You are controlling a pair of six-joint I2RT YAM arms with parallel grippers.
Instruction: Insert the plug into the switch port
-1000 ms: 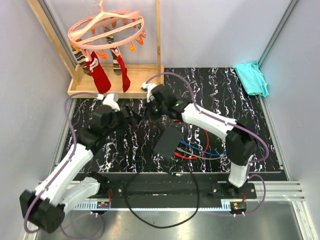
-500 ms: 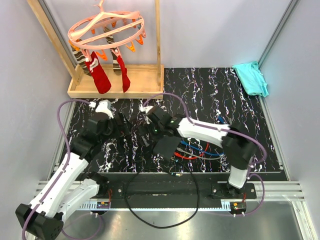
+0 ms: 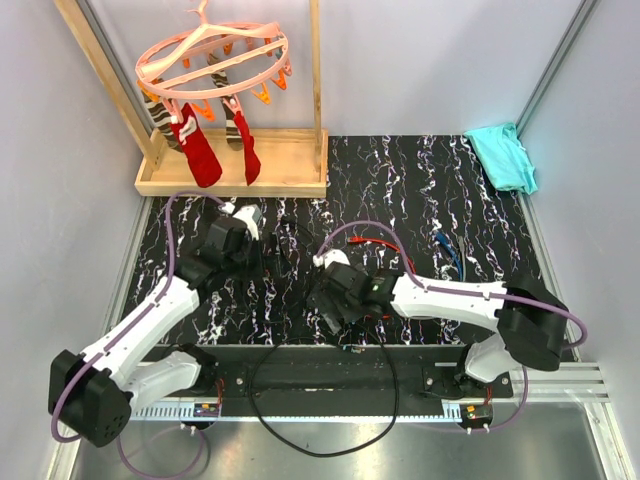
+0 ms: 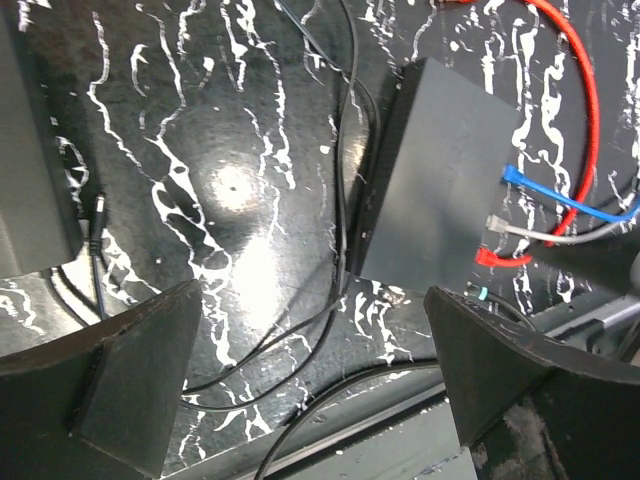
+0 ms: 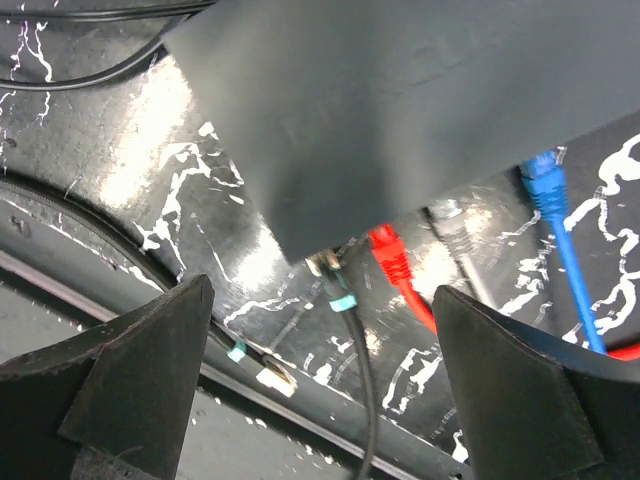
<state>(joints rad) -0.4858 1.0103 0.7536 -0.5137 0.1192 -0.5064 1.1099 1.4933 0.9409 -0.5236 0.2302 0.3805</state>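
The switch is a flat matte black box; in the top view my right wrist hides most of it. Red, grey and blue plugs sit in ports along its thin edge. The plug, on a black cable with a teal band, has its metal tip against that same edge beside the red one. My right gripper stands open around it, fingers clear of the cable. My left gripper is open over bare table left of the box, holding nothing.
A second teal-banded connector lies at the table's front edge. A narrower black block with a barrel plug lies left. Thin black cables run beside the box. Wooden sock rack far left; teal cloth far right.
My right gripper came toward the near edge from the far middle of the table and went from shut to open. The left gripper shifted right, toward the box.
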